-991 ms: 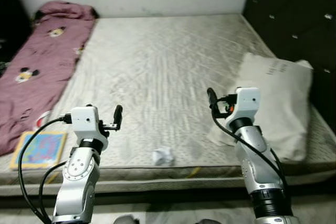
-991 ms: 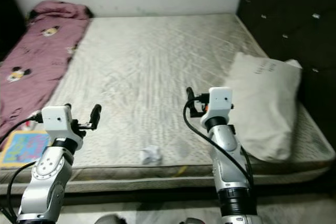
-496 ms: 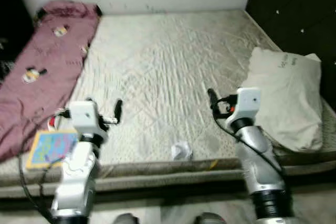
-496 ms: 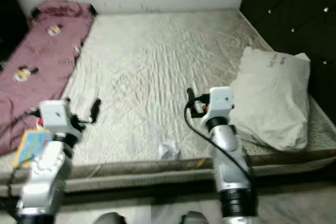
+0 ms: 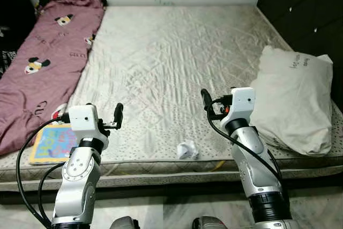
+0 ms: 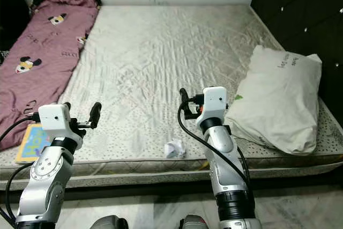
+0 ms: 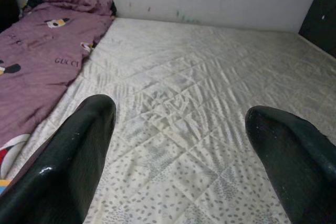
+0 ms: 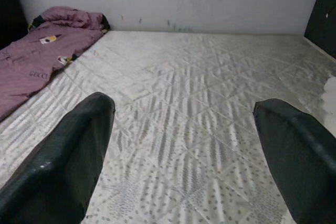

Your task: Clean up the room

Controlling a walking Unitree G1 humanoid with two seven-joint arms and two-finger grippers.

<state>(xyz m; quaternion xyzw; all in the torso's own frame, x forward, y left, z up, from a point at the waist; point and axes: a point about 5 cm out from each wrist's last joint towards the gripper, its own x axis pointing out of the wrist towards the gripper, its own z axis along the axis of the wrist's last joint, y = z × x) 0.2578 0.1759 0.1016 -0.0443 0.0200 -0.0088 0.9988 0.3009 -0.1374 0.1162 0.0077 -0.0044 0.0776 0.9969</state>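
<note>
- The cleanup looks barely begun, judging by how things lie: a small crumpled white paper wad sits on the near edge of the pale quilted mattress, and neither gripper carries anything.
- Also left to sort, by my reading: a colourful flat picture book at the near left corner of the mattress, partly overlapping the long maroon cartoon-print blanket that runs along the left side to the far wall.
- A large off-white pillow lies on the right side against the dark tufted headboard; it seems in place.
- The left gripper hovers over the near left part of the mattress, jaws spread wide and empty; the paper wad lies to its right and nearer the edge, well apart.
- The right gripper hovers near the middle, jaws also released; the wad lies nearer than it and slightly left, below the fingers, not between them.
- Reaching the wad would likely call for lowering and pulling the right gripper back toward the edge.
</note>
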